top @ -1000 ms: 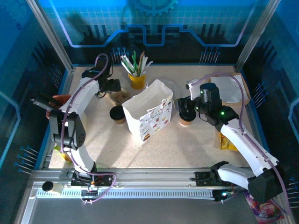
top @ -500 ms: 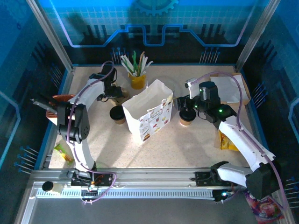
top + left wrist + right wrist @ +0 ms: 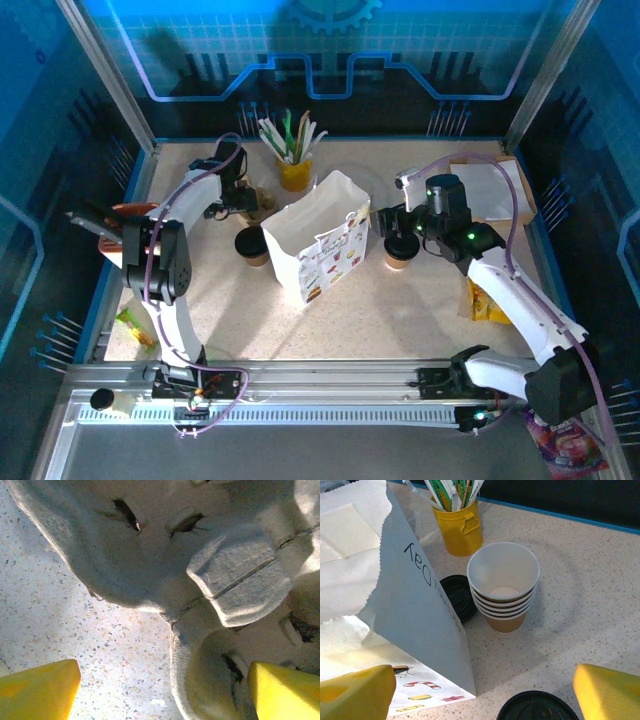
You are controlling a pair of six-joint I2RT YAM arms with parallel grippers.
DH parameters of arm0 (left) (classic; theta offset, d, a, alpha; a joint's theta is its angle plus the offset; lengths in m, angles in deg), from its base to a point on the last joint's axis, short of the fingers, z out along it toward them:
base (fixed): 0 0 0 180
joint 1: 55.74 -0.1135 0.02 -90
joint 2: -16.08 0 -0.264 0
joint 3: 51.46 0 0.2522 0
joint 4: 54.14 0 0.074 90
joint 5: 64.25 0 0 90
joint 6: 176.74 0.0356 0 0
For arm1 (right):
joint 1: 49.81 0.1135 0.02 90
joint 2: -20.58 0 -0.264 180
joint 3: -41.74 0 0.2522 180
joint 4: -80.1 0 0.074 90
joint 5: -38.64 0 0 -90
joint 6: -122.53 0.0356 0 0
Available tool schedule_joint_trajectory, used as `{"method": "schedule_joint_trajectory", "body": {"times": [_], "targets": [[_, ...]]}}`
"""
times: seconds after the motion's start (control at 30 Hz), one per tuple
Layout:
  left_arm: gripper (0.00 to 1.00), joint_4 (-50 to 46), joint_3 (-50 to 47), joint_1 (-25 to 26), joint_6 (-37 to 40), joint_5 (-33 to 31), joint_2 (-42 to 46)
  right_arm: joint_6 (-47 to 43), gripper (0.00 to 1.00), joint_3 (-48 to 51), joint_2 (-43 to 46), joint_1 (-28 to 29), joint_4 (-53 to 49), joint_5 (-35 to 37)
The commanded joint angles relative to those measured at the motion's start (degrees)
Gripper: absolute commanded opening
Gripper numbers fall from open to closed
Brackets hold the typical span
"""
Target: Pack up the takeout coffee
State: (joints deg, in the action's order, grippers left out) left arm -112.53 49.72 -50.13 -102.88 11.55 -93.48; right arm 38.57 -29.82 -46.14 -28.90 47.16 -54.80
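One takeout coffee (image 3: 250, 244), a kraft cup with a black lid, stands left of the white paper bag (image 3: 318, 238). The other coffee (image 3: 397, 258) stands right of the bag. My right gripper (image 3: 396, 232) hovers over it, open. In the right wrist view its black lid (image 3: 537, 709) sits at the bottom edge between the spread yellow fingertips (image 3: 357, 692) of the right gripper (image 3: 482, 694). My left gripper (image 3: 250, 198) is at the back left, open over a grey moulded-pulp cup carrier (image 3: 150, 555). The carrier's edge lies between the tips of the left gripper (image 3: 160, 692).
A yellow cup of utensils (image 3: 293, 172) stands behind the bag. A stack of lidless paper cups (image 3: 504, 587) stands by the bag's far corner, with a black lid (image 3: 457, 596) half hidden beside it. A yellow packet (image 3: 487, 305) lies at the right, white paper (image 3: 490, 188) behind it.
The left arm swung its elbow inward and its gripper dropped closer over the pulp carrier. The right gripper stayed above the right coffee. Both stayed open.
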Motion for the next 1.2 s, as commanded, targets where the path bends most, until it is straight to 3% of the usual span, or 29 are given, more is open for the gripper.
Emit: {"method": "schedule_joint_trajectory", "body": {"times": [0.0, 1.07, 1.17], "targets": [[0.87, -0.02, -0.84, -0.92, 1.5, -0.91, -0.83, 0.72, 0.92, -0.2, -0.17, -0.87, 0.94, -0.78], [0.81, 0.63, -0.86, -10.03, 2.95, -4.34, 2.83, 0.9, 0.93, -0.48, -1.05, -1.07, 0.73, -1.92], [0.79, 1.7, -1.84, -9.85, 1.77, -1.58, 4.74, 0.91, 0.93, -0.61, -1.17, -1.04, 0.64, -1.9]]}}
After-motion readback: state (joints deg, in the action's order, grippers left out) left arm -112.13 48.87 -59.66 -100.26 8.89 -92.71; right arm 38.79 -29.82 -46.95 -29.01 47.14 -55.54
